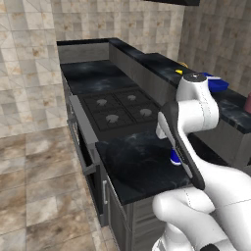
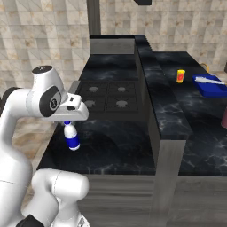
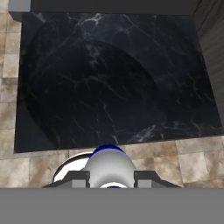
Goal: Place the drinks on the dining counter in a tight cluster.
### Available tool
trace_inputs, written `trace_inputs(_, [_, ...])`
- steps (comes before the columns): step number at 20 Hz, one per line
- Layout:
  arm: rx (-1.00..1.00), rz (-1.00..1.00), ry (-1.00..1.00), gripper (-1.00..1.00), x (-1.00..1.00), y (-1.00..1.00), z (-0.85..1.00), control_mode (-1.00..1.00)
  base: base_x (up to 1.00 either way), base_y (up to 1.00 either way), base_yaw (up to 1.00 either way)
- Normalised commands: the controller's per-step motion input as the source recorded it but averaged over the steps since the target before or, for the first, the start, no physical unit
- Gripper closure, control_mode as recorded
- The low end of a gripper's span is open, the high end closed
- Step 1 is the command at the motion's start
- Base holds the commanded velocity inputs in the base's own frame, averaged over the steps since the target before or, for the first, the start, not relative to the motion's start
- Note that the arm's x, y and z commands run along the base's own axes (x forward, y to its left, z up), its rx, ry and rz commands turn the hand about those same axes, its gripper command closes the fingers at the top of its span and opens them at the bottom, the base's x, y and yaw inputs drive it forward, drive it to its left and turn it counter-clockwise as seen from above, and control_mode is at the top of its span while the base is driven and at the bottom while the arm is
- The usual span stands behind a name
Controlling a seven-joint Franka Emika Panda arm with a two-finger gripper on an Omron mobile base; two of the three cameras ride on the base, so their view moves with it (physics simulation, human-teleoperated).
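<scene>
Gripper point(image 2: 68, 123) closed on the neck of the small white bottle point(image 2: 71, 138), with the blue-labelled body hanging directly below the fingers point(image 3: 78, 177), clear of the low black counter point(image 2: 115, 146) underneath. In the hand view, bottle top wedged between the two tips, counter slab spread out beyond it, floor tiles at its edge.

Status: transfer of first drink judged in progress; nothing yet clustered.

- Small white bottle: gripped, lifted, not yet over the dining counter point(image 2: 195, 128).
- Dining counter: about the same level as the low counter, off to the right of the gripper and beyond the grey panelled wall point(image 2: 153, 124); well apart from the held bottle.
- Maroon-pink bottle point(image 2: 224, 117): partly visible at the frame edge, far right of the gripper, on the dining counter.
- Square clear bottle: not located.
- Yellow-orange cup point(image 2: 180, 76) and blue tray point(image 2: 210, 85): far right and ahead of the gripper; not part of the cluster.

Remaining: carry across, raise above the wall, set down close to the maroon-pink bottle, then gather the third.
</scene>
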Motion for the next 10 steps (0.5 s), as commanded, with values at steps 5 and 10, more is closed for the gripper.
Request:
trace_inputs(5, [0.0, 0.0, 0.0, 1.0, 0.0, 0.0, 0.0, -1.0, 0.0, 0.0, 0.0])
trace_inputs(10, [0.0, 0.0, 0.0, 1.0, 0.0, 0.0, 0.0, -1.0, 0.0, 0.0, 0.0])
